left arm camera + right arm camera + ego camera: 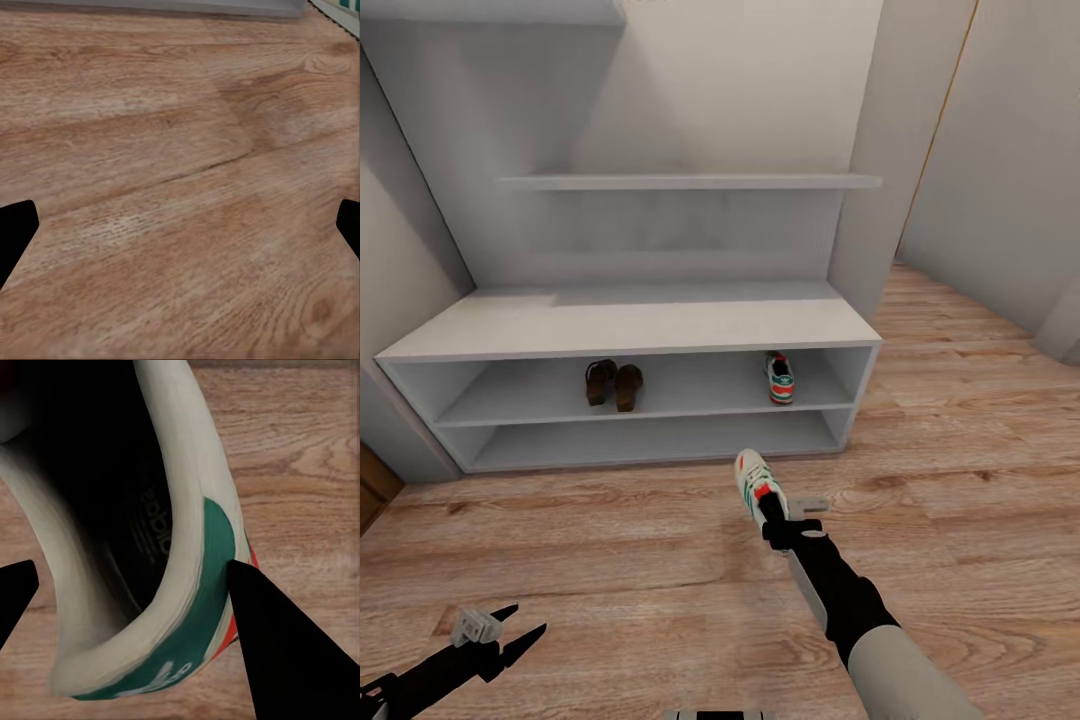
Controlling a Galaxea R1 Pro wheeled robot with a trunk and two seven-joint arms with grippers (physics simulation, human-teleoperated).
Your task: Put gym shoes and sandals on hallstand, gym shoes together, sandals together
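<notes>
Right gripper (772, 512): I have it clamped on the heel rim of the second gym shoe (757, 482), both fingers outside the shoe, one on each side. I judge this hold keeps the sole level for sliding in.
Held shoe position: raised above the corridor floor (610, 540), just in front of the hallstand (630, 325), toe toward it.
Held shoe appearance: white upper, green stripes, red patch, dark inside.
Shelved gym shoe (779, 378): upper slot, right end; room beside it for its mate.
Sandals (613, 384): brown pair, side by side in the same slot, so that pairing looks done.
Left gripper (510, 632): fingers spread, grasping nothing, low over the floor.
</notes>
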